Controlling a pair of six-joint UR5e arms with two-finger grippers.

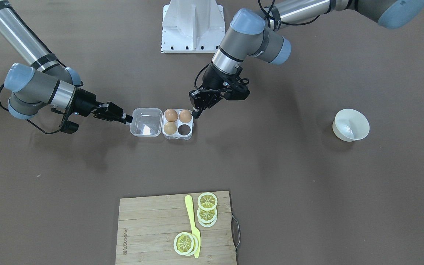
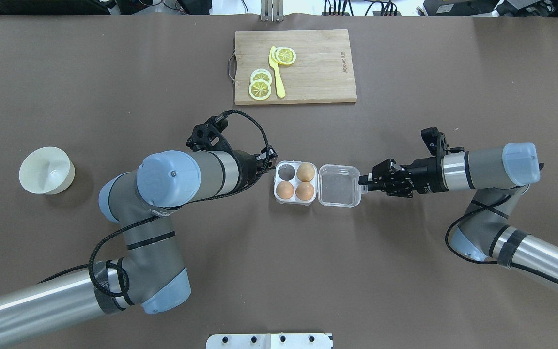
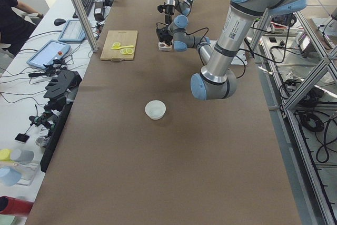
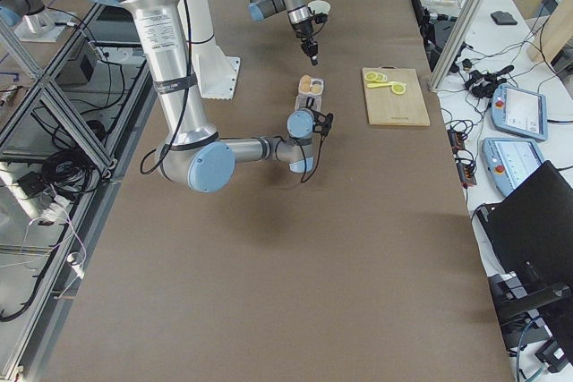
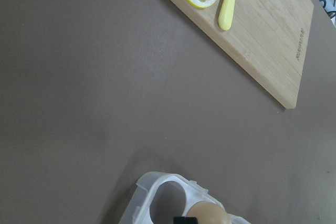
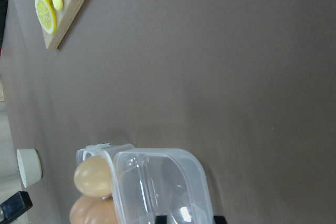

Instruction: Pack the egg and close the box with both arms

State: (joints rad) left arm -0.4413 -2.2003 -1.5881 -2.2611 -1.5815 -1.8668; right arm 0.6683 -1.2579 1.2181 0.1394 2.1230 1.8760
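The clear box [image 2: 277,180] lies open at mid-table, its lid [image 2: 339,186] flat on the side of the right arm. Two reddish-brown eggs [image 2: 285,189] [image 2: 304,191] and a paler tan one [image 2: 306,172] fill three cells. I cannot tell which brown one is the task's egg. One cell [image 1: 184,129] is empty. My left gripper [image 1: 196,113] is shut, its tip against the base's outer edge. My right gripper [image 2: 362,183] has its fingertips on either side of the lid's outer edge [image 6: 184,211], not yet shut on it.
An off-white bowl [image 2: 46,170] stands far out on the left arm's side. At the table's far edge lies a wooden cutting board [image 2: 317,72] with lemon slices and a yellow knife [image 2: 276,72]. The white robot base [image 1: 193,25] sits behind the box.
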